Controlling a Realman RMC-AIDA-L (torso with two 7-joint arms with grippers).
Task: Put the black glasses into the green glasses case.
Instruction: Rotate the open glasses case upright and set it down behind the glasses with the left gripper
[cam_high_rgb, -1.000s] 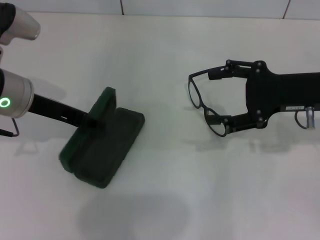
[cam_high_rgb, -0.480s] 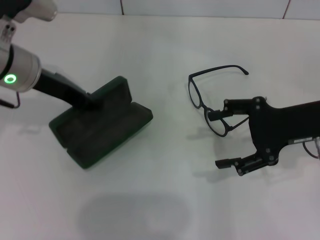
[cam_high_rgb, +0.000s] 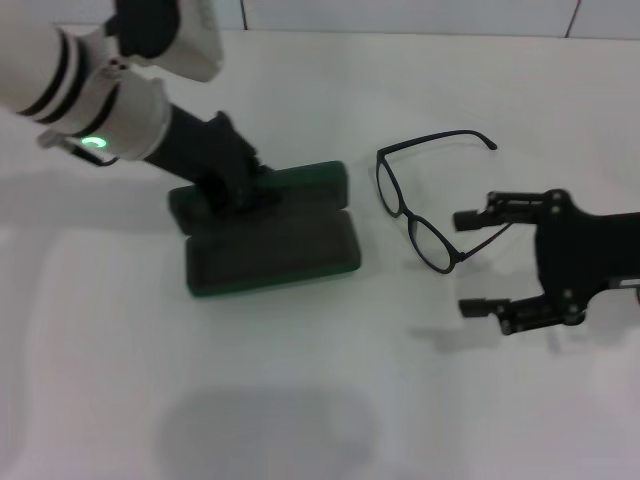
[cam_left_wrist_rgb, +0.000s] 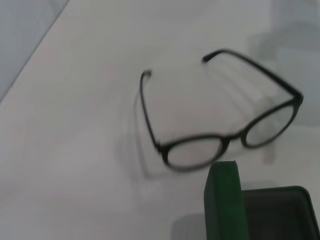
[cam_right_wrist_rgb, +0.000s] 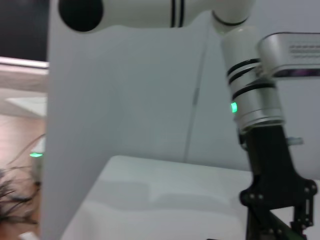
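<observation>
The green glasses case (cam_high_rgb: 275, 250) lies open on the white table left of centre, with its lid (cam_high_rgb: 300, 182) standing up at the back. My left gripper (cam_high_rgb: 235, 188) is shut on the case at its back left edge. The black glasses (cam_high_rgb: 408, 205) lie on the table just right of the case, temples unfolded. My right gripper (cam_high_rgb: 466, 262) is open and empty just right of the near lens, with its far finger over the near temple. The left wrist view shows the glasses (cam_left_wrist_rgb: 220, 142) beyond the case's lid edge (cam_left_wrist_rgb: 223, 200) and dark interior (cam_left_wrist_rgb: 280, 215).
The white table (cam_high_rgb: 300, 400) stretches around both things, and its back edge meets a tiled wall (cam_high_rgb: 400, 15). The right wrist view shows my left arm (cam_right_wrist_rgb: 255, 100) against that wall.
My left arm has carried the open case to the right, turning it until it lies next to the glasses. My right gripper has left the glasses and moved nearer to me, still open. The glasses have not moved.
</observation>
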